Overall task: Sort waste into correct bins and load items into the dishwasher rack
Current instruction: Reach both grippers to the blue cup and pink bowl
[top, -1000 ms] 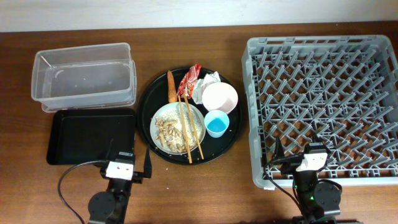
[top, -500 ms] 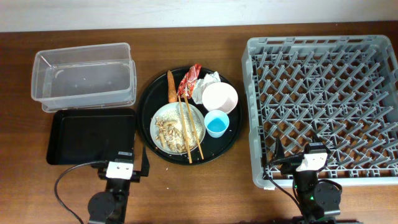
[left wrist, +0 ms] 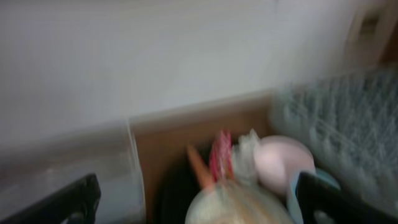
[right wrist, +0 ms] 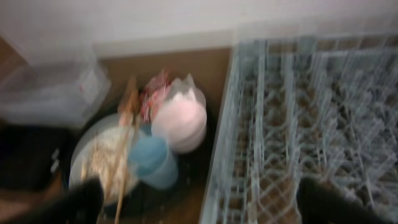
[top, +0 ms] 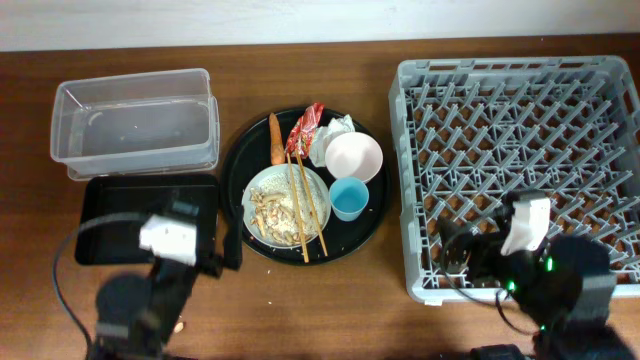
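Observation:
The grey dishwasher rack (top: 520, 90) stands at the right. On the round black tray, a pale plate (top: 262, 190) holds beige food scraps, with chopsticks (top: 303, 205) across it. Beside it are an orange carrot (top: 275, 140), a red wrapper (top: 305, 128), a white napkin (top: 338, 127), a white bowl (top: 353, 157) and a blue cup (top: 348, 198). The clear tub (top: 135, 120) and the black rectangular tray (top: 130, 205) are at the left. My left gripper (top: 205, 258) (left wrist: 199, 208) is open and empty near the black tray's front right corner. My right gripper (top: 470, 250) (right wrist: 205, 202) is open and empty over the rack's front left part.
The round black tray (top: 240, 160) sits between the bins and the rack. The wrist views are motion-blurred; the left one shows the bowl (left wrist: 283, 165) and wrapper (left wrist: 219, 155), the right one the cup (right wrist: 152, 162) and rack (right wrist: 311, 112).
Both arms have risen from the table's front edge and are blurred by motion. The left wrist has shifted back, the right one has stayed over the rack.

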`<state>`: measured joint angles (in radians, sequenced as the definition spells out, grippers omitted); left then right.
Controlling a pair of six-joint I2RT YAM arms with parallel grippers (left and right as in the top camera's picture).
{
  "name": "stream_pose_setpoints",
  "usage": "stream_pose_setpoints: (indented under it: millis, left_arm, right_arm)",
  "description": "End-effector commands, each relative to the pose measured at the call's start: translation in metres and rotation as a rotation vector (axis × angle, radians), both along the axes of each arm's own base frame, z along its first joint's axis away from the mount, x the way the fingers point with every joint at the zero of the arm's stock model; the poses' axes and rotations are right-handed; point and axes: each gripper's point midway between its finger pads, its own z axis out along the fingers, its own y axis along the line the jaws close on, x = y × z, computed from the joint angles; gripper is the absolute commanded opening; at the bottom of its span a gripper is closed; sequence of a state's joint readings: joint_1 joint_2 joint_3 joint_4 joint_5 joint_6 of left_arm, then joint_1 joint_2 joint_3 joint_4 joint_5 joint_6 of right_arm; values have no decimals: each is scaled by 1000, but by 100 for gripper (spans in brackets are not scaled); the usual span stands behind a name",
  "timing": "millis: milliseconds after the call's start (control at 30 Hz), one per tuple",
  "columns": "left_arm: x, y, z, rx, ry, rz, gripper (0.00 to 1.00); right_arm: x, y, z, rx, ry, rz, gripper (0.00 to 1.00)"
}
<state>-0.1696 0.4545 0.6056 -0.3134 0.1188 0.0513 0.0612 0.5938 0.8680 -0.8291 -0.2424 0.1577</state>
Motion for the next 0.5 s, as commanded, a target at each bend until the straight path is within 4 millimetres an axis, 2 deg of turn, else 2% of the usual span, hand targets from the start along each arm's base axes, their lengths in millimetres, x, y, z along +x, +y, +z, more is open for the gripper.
stream_pose_setpoints:
  millis: [0, 67, 100, 133, 167, 233, 267, 300, 333, 367, 400, 467]
  left_arm:
    - [26, -15, 6, 8, 253, -53, 100]
    - [33, -27, -7, 4, 391, -114, 100]
    - [40, -33, -28, -6, 488, -131, 99]
    - [42, -37, -38, -13, 529, -153, 100]
    - [42, -46, -45, -31, 563, -198, 100]
    - [44, -57, -52, -65, 604, -255, 100]
    - [49, -57, -41, -119, 598, -229, 100]
    - [57, -53, -11, -172, 547, -199, 99]
    - [61, -47, 7, -173, 512, -170, 100]
    - [61, -33, 21, -154, 510, -80, 99]
    - [58, -23, 20, -131, 536, -23, 99]
    - [50, -7, 4, -87, 621, 65, 99]
  right_arm:
    - [16, 13, 25, 44, 162, 56, 98]
    - [19, 36, 29, 131, 258, 167, 98]
    - [31, 46, 27, 171, 286, 213, 98]
    - [36, 50, 23, 186, 310, 228, 98]
    - [41, 55, 16, 194, 345, 234, 98]
    - [50, 68, -16, 135, 464, 210, 98]
    - [54, 76, -35, 78, 522, 178, 98]
    - [62, 89, -61, -31, 564, 130, 98]
    - [69, 100, -72, -81, 561, 110, 98]
    - [80, 110, -89, -123, 566, 67, 92]
    - [87, 111, -101, -138, 584, 22, 85]
    - [95, 116, -127, -148, 639, 4, 74]
